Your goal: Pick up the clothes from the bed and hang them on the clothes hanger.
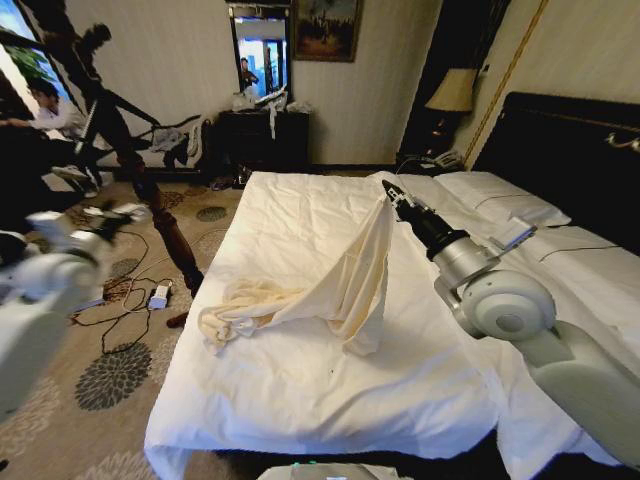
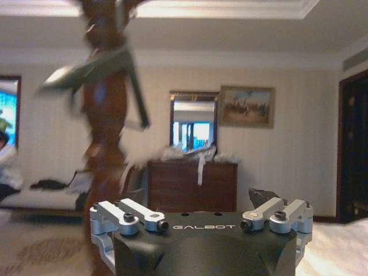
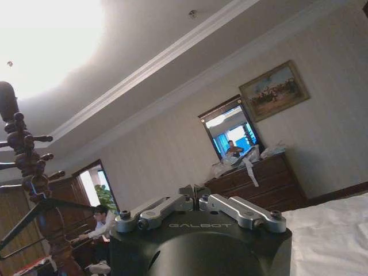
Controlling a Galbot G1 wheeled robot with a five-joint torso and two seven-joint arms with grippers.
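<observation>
The right gripper (image 1: 388, 194) pinches a corner of the clothes (image 1: 340, 285) and holds it up — the rest trails down in a crumpled heap on the bed (image 1: 300, 390). The left gripper (image 1: 125, 213) hangs over the carpet beside the bed, near a wooden stand (image 1: 150, 190) — its fingers are wide open.

One garment (image 1: 330, 290), one bed (image 1: 300, 390), two pillows (image 1: 500, 192).

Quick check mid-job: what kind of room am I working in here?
Most likely a hotel bedroom: a wide bed with white sheets and a black headboard, a bedside lamp, and a dark dresser under a wall mirror.
</observation>
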